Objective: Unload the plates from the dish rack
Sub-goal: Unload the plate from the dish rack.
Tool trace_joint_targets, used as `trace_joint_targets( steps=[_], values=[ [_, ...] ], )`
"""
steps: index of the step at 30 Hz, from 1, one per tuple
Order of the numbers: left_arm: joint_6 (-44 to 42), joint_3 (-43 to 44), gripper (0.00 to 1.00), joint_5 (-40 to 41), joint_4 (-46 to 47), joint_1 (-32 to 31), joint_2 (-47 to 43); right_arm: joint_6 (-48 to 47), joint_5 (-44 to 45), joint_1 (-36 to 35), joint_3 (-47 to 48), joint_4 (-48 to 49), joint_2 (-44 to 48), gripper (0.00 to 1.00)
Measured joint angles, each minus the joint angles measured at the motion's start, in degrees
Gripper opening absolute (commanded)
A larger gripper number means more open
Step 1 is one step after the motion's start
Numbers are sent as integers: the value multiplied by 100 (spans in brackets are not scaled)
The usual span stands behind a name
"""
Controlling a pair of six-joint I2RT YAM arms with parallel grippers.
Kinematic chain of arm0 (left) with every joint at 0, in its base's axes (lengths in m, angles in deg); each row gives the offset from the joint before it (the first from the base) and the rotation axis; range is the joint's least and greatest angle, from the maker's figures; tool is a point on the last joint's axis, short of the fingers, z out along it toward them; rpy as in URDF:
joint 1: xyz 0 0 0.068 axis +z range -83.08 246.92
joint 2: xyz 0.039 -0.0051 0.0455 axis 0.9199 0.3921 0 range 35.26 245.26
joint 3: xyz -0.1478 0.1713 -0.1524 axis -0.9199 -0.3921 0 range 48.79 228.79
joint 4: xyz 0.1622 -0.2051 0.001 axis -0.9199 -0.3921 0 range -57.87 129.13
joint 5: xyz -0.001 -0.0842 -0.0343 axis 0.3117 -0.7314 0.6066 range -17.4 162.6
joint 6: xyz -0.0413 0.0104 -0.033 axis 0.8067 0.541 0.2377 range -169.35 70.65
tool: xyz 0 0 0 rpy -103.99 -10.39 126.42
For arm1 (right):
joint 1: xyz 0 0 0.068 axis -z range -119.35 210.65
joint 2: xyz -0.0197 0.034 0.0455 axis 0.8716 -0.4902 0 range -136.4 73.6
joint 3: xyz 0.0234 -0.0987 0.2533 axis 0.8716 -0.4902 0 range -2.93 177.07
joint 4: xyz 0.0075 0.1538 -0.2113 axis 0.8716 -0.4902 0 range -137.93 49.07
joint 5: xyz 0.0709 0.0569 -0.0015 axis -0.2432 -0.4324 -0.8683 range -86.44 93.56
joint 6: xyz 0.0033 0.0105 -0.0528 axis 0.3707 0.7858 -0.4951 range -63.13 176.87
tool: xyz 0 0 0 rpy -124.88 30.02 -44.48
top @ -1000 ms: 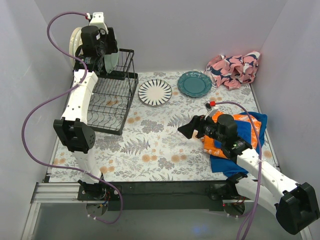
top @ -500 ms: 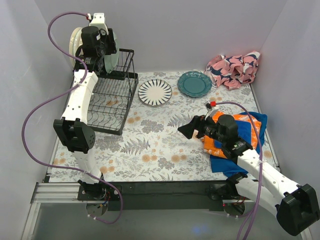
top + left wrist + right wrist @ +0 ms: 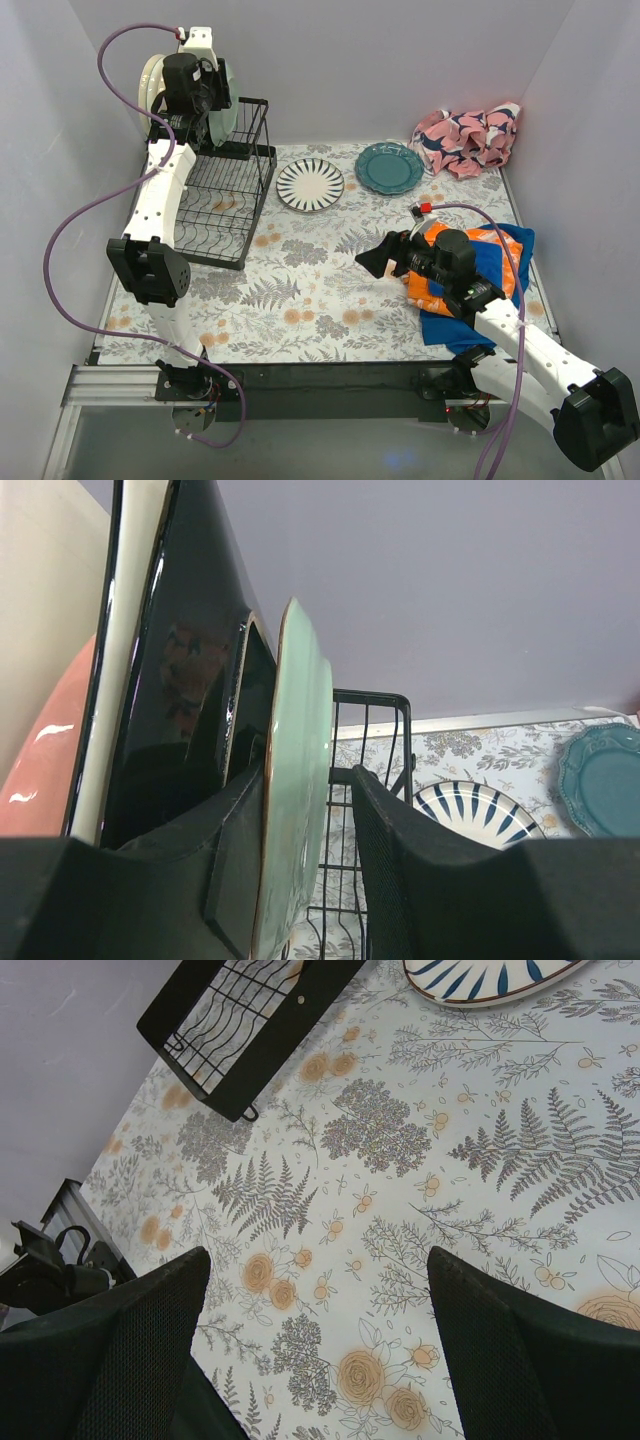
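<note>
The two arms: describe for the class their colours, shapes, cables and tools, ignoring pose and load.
The left arm and right arm share white rounded links and black joint housings. A purple cable loops along each, with a small red tag near the wrist. The left tool and right tool each have two broad black fingers with finely textured faces.

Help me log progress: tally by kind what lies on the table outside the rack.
Plates: 2 (black-striped plate, teal plate)
Cloths: 2 (pink patterned cloth, orange and blue cloth)
Total: 4
</note>
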State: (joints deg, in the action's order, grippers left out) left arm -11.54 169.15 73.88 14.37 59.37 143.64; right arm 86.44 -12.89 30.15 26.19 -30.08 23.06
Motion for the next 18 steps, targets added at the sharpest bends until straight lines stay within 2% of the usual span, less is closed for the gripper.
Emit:
trace_joint_targets(
  steps=[8, 11, 12, 14, 18],
  values=[
    [-50, -15, 35, -70, 9, 20, 0, 0, 0, 0, 0, 0, 0, 94],
    [-79, -31, 29, -79, 37, 22, 0, 0, 0, -7, 0, 0, 4, 94],
    [-85, -33, 24, -83, 42, 26, 0, 0, 0, -7, 0, 0, 7, 94],
    [-116, -42, 21, -74, 48, 37, 0, 0, 0, -7, 0, -2, 22, 94],
    [-140, -57, 24, -109, 70, 76, 0, 0, 0, -17, 0, 0, 33, 94]
  ],
)
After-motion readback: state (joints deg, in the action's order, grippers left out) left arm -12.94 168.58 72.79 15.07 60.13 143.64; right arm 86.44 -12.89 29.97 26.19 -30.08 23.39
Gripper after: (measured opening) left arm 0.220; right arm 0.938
